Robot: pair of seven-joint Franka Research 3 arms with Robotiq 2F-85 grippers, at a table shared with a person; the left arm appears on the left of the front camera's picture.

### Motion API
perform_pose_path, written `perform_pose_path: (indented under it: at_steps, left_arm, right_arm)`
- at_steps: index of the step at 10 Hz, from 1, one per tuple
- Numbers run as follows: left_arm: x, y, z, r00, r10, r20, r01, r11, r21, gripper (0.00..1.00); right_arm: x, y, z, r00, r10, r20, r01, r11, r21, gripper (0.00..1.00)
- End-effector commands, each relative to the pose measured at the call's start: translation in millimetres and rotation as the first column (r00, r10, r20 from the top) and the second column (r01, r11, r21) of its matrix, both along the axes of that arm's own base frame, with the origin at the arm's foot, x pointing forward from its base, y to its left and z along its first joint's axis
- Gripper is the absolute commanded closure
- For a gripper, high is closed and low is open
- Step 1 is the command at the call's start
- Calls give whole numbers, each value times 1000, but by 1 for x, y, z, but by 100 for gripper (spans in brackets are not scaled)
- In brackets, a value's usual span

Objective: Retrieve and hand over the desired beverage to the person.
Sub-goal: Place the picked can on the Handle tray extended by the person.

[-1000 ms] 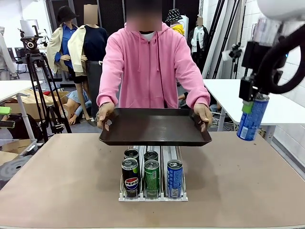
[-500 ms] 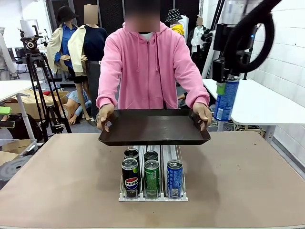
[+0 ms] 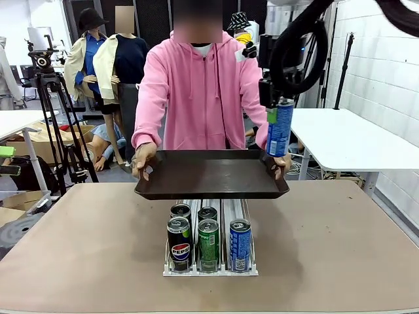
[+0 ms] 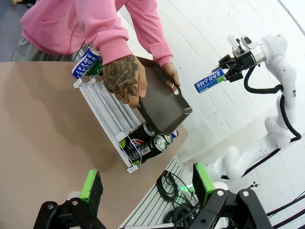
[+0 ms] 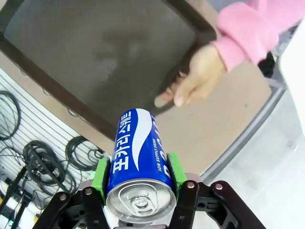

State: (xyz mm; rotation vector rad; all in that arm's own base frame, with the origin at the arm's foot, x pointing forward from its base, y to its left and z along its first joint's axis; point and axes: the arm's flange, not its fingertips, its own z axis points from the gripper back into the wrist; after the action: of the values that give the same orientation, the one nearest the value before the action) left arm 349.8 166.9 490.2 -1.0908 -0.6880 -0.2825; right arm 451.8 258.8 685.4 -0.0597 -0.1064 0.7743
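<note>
place: robot lab | evidence: camera on tripod [image 3: 41, 62], white worktable [image 3: 340, 137], cardboard box [image 3: 33, 147], floor cables [image 5: 33, 157]

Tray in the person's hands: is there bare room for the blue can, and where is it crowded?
The tray is bare from rim to rim between the person's hands. The table is bare on both sides of the can rack. It is crowded under the tray, where the cans stand.
</note>
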Motion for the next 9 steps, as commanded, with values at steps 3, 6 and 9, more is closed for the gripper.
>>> perform_pose_path:
  at_steps: [3,6,9]
  left_arm:
    - [-1,1,1,1000,-2,10,2,1000,-17,0]
    - [-1,1,1,1000,-2,10,2,1000,-17,0]
    - [-1,1,1,1000,-2,10,2,1000,-17,0]
  right_arm:
    - [43,44,-8,999,37,-7,-37,998,56,100]
    - [68,67,-27,999,44,-15,-43,996,74,100]
    - [92,83,-47,999,35,-16,-33,997,68,100]
